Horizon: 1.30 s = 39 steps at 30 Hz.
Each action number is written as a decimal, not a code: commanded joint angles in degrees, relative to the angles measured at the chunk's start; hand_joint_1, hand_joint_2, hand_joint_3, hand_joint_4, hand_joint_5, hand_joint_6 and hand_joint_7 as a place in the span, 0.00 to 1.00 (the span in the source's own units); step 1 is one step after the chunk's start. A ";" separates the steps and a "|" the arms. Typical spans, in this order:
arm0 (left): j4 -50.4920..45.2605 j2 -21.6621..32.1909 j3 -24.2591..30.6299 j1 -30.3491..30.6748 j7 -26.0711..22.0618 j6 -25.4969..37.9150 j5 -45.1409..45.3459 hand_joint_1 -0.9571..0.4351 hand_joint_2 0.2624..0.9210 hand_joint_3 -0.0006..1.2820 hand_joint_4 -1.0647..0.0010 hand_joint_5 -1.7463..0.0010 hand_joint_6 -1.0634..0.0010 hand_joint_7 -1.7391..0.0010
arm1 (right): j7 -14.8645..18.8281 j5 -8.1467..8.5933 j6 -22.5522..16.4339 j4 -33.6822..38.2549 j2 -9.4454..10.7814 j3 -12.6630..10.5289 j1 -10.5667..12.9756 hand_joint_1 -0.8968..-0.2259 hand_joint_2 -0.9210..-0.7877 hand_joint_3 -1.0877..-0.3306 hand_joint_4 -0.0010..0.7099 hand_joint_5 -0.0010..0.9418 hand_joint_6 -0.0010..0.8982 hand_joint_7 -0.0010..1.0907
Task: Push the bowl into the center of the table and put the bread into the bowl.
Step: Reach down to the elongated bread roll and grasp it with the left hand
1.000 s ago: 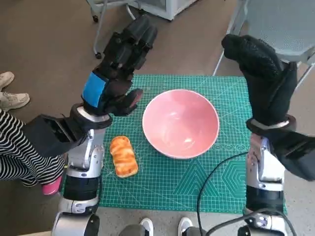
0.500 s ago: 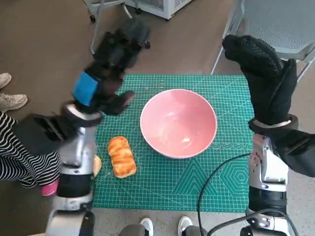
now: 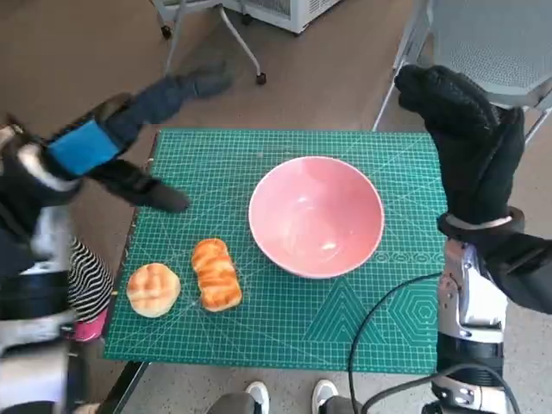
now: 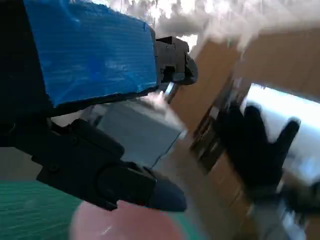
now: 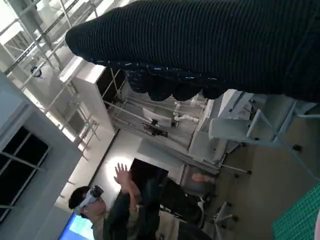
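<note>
Green mat (image 3: 345,319) covers worktop; pink bowl (image 3: 316,216) sits near centre, empty. Two bread pieces (image 3: 216,274) beside it, untouched. Left hand (image 3: 116,142) and right hand (image 3: 470,142) raised, fingers spread, holding nothing. Push looks done; bread placement left.

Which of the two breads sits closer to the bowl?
The elongated braided bread, lying between the round bun and the pink bowl.

Blue-taped black left hand (image 3: 103,147) now swung out past the desk's left edge, uncovering a round golden bun (image 3: 153,289)
</note>
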 commanded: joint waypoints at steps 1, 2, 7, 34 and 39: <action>-4.04 3.70 -1.84 2.66 -0.13 0.78 4.90 0.41 0.75 0.00 0.83 0.99 0.93 0.70 | -0.49 0.73 0.94 0.54 0.27 -0.50 1.06 0.30 0.00 0.58 0.28 0.01 0.06 0.54; -5.08 4.40 -2.11 3.35 -0.07 1.30 5.79 0.43 0.74 0.00 0.82 0.99 0.92 0.70 | -0.53 0.71 0.95 0.44 0.31 -0.49 1.09 0.30 0.00 0.58 0.28 0.01 0.06 0.53; -7.92 6.82 -3.64 5.31 -1.33 1.84 7.71 0.53 0.72 0.00 0.80 0.99 0.86 0.74 | -0.64 0.71 1.01 0.40 0.29 -0.61 1.06 0.31 0.00 0.58 0.28 0.01 0.06 0.53; -1.70 8.27 -12.67 9.91 0.69 -19.15 18.45 0.39 0.62 0.00 0.68 1.00 0.61 0.90 | -0.50 1.38 1.59 -0.90 -0.57 -1.43 2.03 0.32 0.00 0.59 0.28 0.01 0.07 0.51; 1.80 7.84 -14.48 9.23 2.32 -21.43 21.05 0.39 0.62 0.00 0.68 1.00 0.60 0.91 | -0.29 1.52 1.72 -0.93 -0.79 -1.45 2.24 0.32 0.00 0.59 0.28 0.00 0.07 0.51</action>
